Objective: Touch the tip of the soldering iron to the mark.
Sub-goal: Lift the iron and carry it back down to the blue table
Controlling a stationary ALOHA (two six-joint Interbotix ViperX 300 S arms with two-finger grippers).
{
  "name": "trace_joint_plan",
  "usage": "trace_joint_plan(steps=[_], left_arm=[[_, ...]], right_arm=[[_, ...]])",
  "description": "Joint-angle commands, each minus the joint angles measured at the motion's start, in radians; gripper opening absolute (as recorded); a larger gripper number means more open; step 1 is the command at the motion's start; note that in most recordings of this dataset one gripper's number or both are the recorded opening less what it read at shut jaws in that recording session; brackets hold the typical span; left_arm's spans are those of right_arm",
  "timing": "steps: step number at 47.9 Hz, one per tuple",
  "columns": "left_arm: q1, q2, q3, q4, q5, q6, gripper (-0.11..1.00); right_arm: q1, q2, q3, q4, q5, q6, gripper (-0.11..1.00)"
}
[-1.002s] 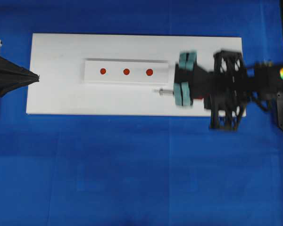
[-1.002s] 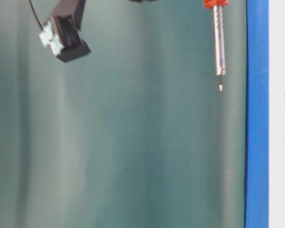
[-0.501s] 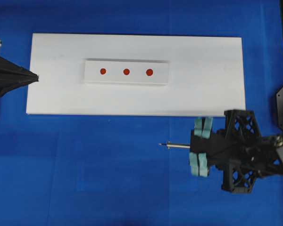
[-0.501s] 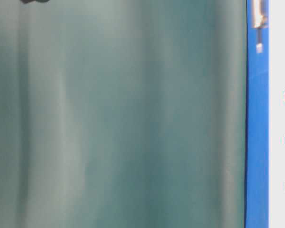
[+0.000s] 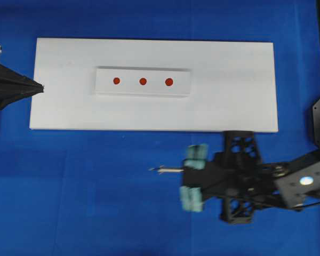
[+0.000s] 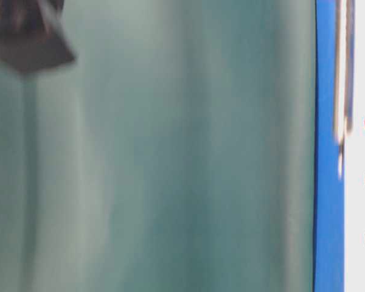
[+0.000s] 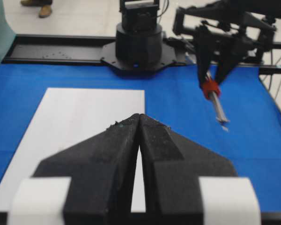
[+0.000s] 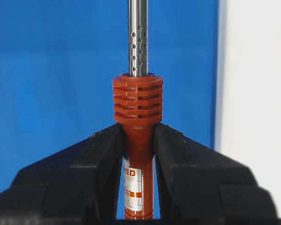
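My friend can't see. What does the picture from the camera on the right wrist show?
Two black gripper fingers pinch the red handle of a soldering iron, whose silver shaft points straight up out of the picture. Behind it is a blue cloth, with a white board along the right side.

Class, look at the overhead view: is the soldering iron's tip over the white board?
No, the soldering iron hangs over blue cloth, below the white board.
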Motion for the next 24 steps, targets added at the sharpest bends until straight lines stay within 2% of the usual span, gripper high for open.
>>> trace_joint_plan(steps=[1,15,24], left_arm=[[-0.002,0.005,-0.015,0.002,-0.011,0.000,0.00],[-0.009,0.003,-0.014,0.002,-0.011,-0.002,0.00],[-0.031,0.005,-0.014,0.002,-0.008,0.000,0.00]], right_arm=[[-0.020,0.035,-0.081,-0.006,-0.038,-0.031,0.07],[-0.083,0.222,-0.308,-0.006,-0.060,-0.103,0.07],[-0.094,0.284,-0.396,-0.005,-0.055,-0.112,0.07]])
